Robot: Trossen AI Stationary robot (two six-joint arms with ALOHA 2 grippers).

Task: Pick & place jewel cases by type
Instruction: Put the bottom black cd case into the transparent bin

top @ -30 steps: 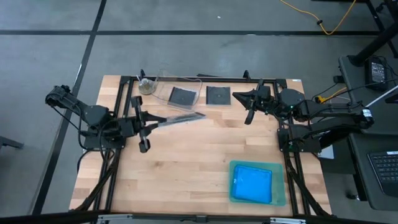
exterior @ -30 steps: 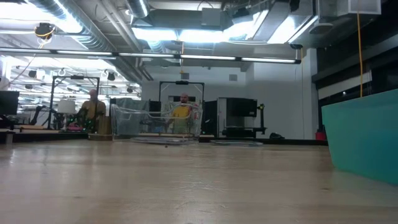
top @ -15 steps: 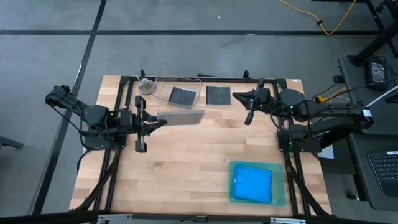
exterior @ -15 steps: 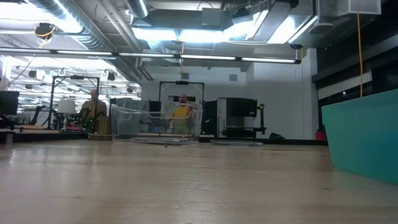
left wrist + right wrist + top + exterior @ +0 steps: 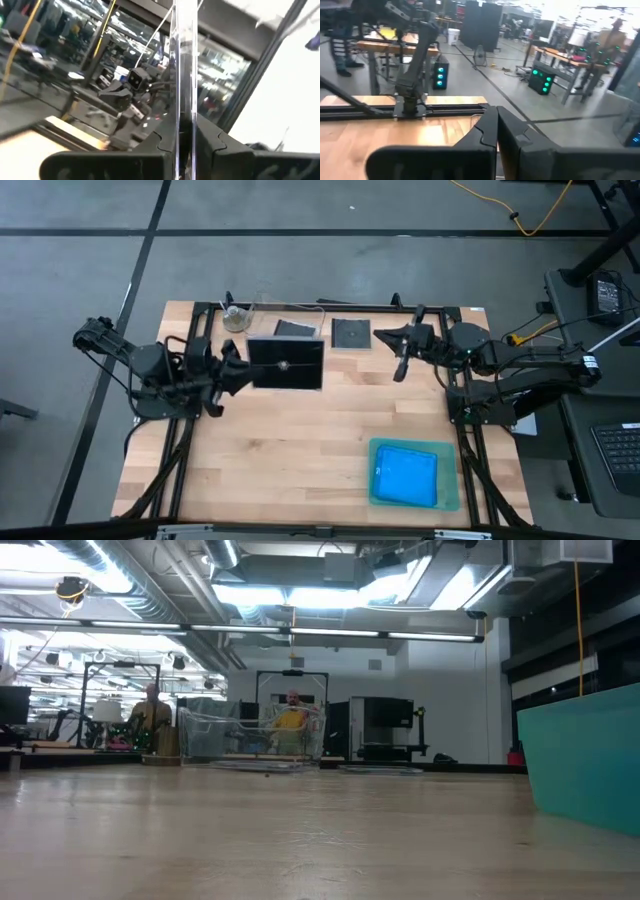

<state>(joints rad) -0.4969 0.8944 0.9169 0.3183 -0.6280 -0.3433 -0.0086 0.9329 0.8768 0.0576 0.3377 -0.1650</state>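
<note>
High view: the left gripper, left of centre in the frame, is clamped on one edge of a dark jewel case held tilted in the air beside the clear tub at the upper middle. A second dark case peeks out above it, a third lies to its right, and the blue cases sit in the green tray at lower right. The right gripper, pinched shut on nothing, waits at upper right

Low view: bare tabletop, the clear tub and flat cases at its far edge, and the tray's wall at right

Left wrist view: the case stands edge-on between the fingers. To place it well, I would level it, bring it squarely over the tub, lower it, and only then release

Right wrist view: fingers together, empty
</note>
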